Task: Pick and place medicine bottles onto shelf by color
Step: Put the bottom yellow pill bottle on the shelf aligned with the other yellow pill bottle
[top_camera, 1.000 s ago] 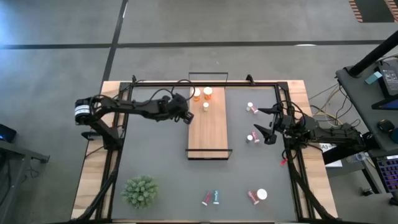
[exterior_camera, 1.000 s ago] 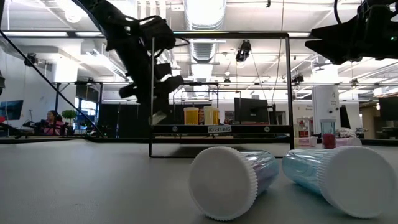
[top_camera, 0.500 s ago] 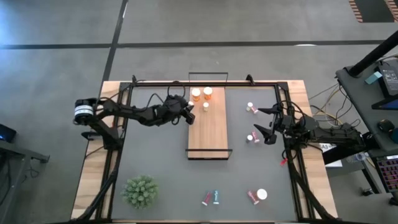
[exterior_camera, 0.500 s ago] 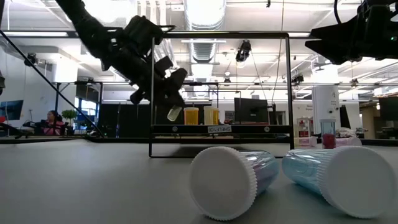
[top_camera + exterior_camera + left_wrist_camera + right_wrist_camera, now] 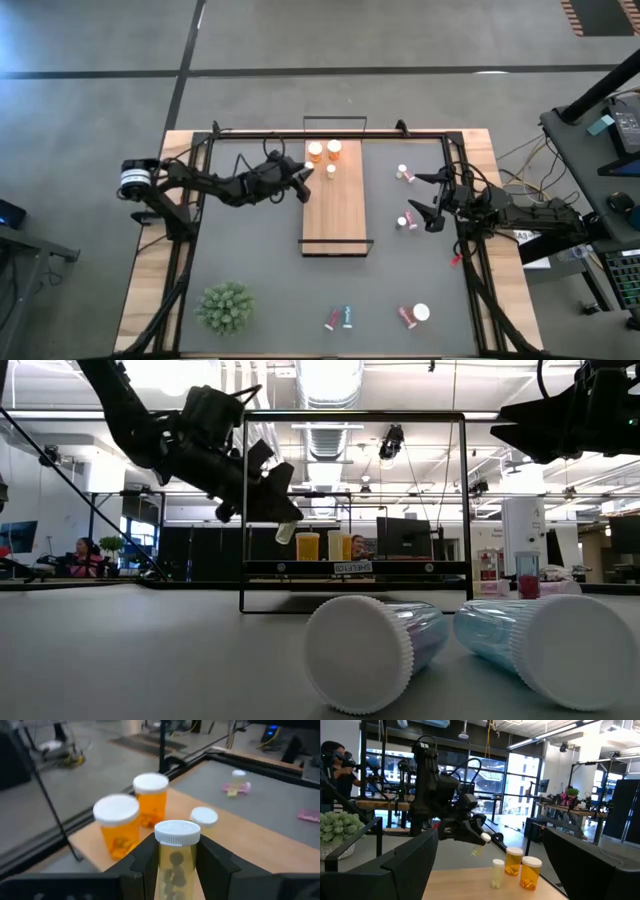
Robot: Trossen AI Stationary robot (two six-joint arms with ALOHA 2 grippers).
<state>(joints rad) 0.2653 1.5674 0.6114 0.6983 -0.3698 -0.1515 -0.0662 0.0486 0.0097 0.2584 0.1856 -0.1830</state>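
High view. The left gripper [image 5: 301,172] sits over the left edge of the shelf [image 5: 338,215], near its far end, its fingers clamped on a small bottle [image 5: 305,169]. Two orange bottles [image 5: 316,150] and one slim pale bottle [image 5: 331,171] stand on the far end of the board. The right gripper [image 5: 424,199] hangs over the grey tabletop [image 5: 260,250] right of the shelf, jaws spread wide and holding nothing; one pink bottle [image 5: 403,172] lies beyond it and another [image 5: 406,222] just beside it. More bottles [image 5: 340,319] lie near the table's front edge, and a green plant [image 5: 226,307] stands at the front left.

Low view. The left gripper [image 5: 281,520] hangs above the shelf's [image 5: 352,568] board, the held bottle [image 5: 286,532] tilted and clear of the wood. Two clear bottles [image 5: 370,650] with white caps lie on their sides in the foreground.

Left wrist view. The dark fingers [image 5: 147,857] press both sides of a yellow bottle with a white cap [image 5: 176,855]; the two orange bottles [image 5: 117,825] and the slim pale one [image 5: 203,817] stand beyond it on the board.

Right wrist view. The right arm's own fingers [image 5: 410,860] stand far apart and empty; the left gripper [image 5: 475,832] shows ahead, above the shelf [image 5: 485,882].
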